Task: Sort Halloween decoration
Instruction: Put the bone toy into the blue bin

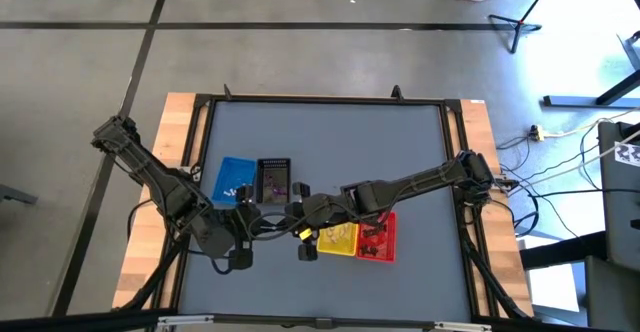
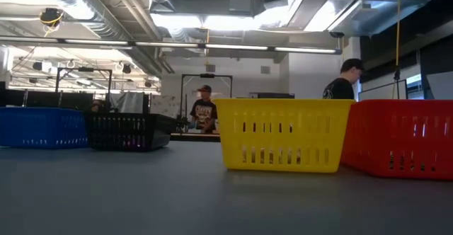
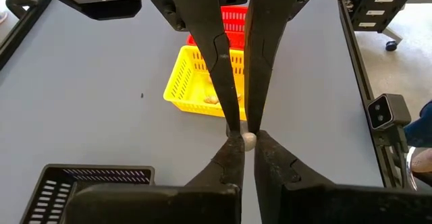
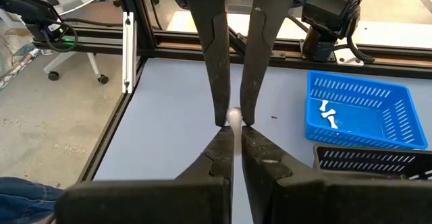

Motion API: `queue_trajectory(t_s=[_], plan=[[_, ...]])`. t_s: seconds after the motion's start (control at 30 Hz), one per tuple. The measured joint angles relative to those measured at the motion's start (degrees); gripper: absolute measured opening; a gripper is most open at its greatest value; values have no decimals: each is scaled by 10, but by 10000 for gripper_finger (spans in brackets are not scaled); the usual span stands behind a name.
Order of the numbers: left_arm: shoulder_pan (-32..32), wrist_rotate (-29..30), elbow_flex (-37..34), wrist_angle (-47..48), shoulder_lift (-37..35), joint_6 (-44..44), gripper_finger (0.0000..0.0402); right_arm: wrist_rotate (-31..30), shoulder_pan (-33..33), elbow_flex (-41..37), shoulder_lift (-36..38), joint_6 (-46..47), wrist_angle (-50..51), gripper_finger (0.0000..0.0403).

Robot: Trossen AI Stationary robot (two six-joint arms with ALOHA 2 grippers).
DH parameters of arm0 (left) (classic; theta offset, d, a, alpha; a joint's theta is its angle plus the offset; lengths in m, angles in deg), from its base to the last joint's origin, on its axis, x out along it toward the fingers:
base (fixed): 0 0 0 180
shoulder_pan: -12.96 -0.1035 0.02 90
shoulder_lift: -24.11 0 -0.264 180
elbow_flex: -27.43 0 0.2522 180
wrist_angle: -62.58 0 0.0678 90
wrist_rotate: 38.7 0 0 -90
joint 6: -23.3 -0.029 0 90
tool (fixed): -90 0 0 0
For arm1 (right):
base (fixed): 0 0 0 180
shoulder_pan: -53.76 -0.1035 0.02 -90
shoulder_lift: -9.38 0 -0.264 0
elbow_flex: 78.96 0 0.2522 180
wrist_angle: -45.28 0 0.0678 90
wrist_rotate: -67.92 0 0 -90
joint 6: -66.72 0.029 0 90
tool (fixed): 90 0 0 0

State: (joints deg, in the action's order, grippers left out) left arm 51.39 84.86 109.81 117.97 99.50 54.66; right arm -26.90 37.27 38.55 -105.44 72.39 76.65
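My two grippers meet tip to tip above the table, between the black basket (image 1: 274,179) and the yellow basket (image 1: 338,238). One tiny whitish trinket (image 3: 248,140) sits at the tips of my left gripper (image 3: 248,144), which is shut on it. My right gripper (image 4: 236,131) points straight at it from the table's right. Its fingers are almost together, closer than the trinket is wide. Tan trinkets (image 3: 211,100) lie in the yellow basket. White ones (image 4: 329,113) lie in the blue basket (image 4: 364,109). The low view shows neither gripper. My left gripper pinches the whitish trinket (image 4: 234,117) between its two fingers, at their free ends. The fingers slant down from the table's left, and the trinket is lifted clear of the table. My right gripper has its fingertips (image 3: 233,124) right against the trinket; I cannot tell whether they touch it.
Blue basket (image 1: 235,179) and black basket stand side by side left of centre. Yellow basket and red basket (image 1: 378,237) stand right of centre, just in front of the table's middle. Bare grey table (image 1: 330,142) stretches toward the far edge. People stand in the room beyond the table (image 2: 204,111).
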Motion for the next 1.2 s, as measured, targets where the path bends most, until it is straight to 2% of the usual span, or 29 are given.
queue_trajectory(t_s=[0.37,0.8,1.03,1.2], plan=[[0,0,0,0,0,0,4,0,0,0,0,4,-1,23],[0,-1,0,-1,0,0,4,-2,0,0,0,5,2,139],[0,-1,0,6,0,0,4,-2,0,0,1,5,5,151],[0,1,-1,75,-3,46,4,-1,0,0,20,5,40,150]])
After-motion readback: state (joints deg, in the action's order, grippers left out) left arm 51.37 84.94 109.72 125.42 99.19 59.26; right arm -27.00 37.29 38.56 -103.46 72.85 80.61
